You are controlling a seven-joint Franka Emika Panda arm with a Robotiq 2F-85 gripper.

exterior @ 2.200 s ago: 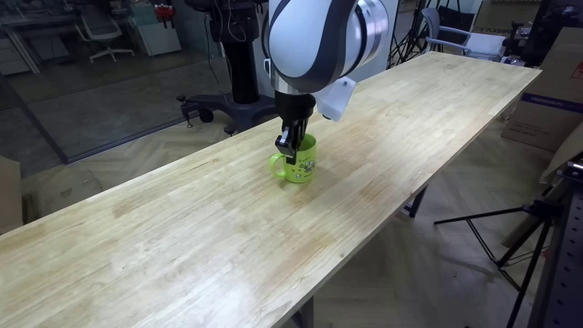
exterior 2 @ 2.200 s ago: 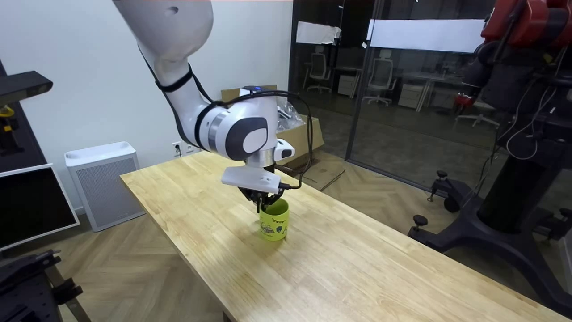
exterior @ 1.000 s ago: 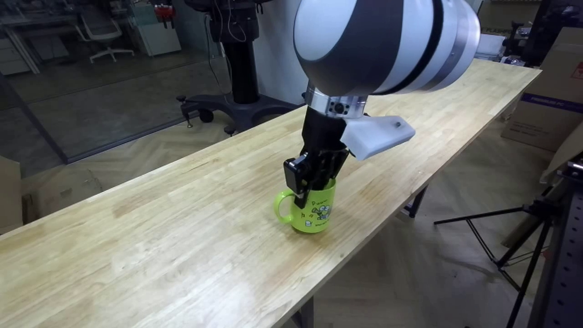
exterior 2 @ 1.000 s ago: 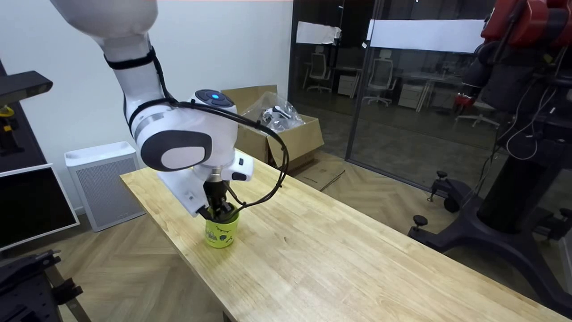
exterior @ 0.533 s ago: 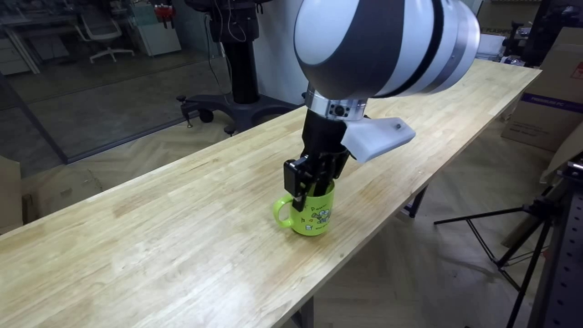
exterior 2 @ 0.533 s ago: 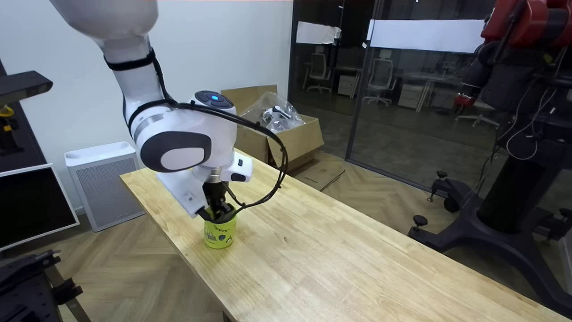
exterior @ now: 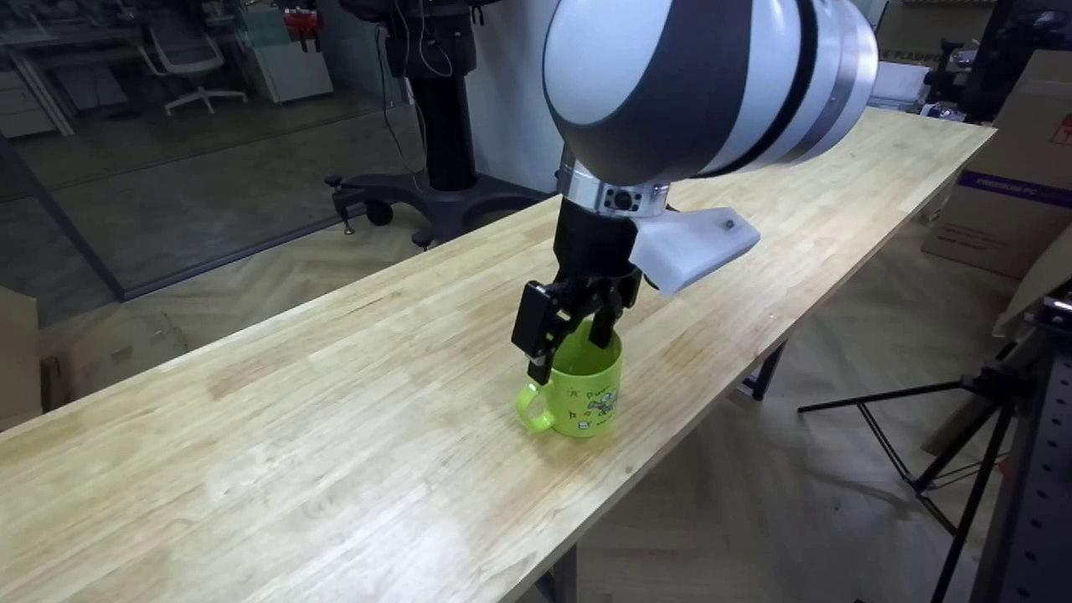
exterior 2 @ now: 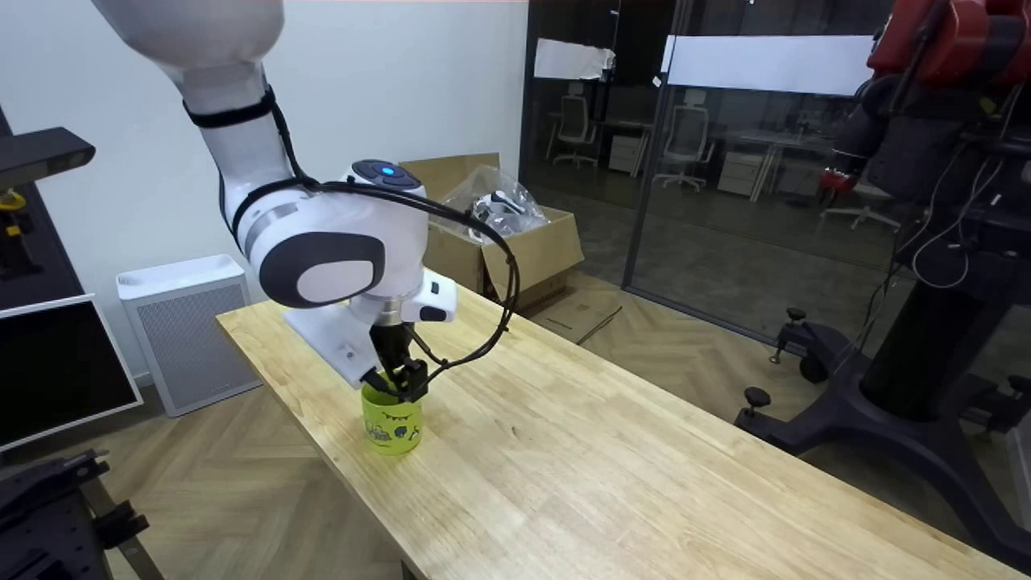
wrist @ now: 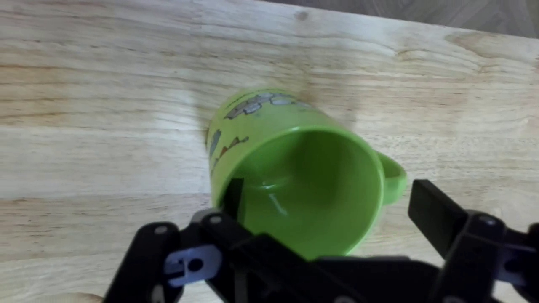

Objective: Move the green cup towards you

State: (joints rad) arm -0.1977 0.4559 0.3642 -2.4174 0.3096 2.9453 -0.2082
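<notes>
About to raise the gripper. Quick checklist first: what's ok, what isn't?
1. Gripper open: ok.
2. Green cup mouth-up: ok.
3. Cup flat on the table: cannot tell; a slight lean is possible.
4. Cup short of the table edge: ok, wood shows between.
5. Finger near the handle clear of it: ok, narrow gap in wrist view.
6. Other finger clear of rim: cannot tell; they overlap in that view.

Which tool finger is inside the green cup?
The finger on the left in the wrist view: its tip is inside the green cup; the other finger is outside, near the handle.
</notes>
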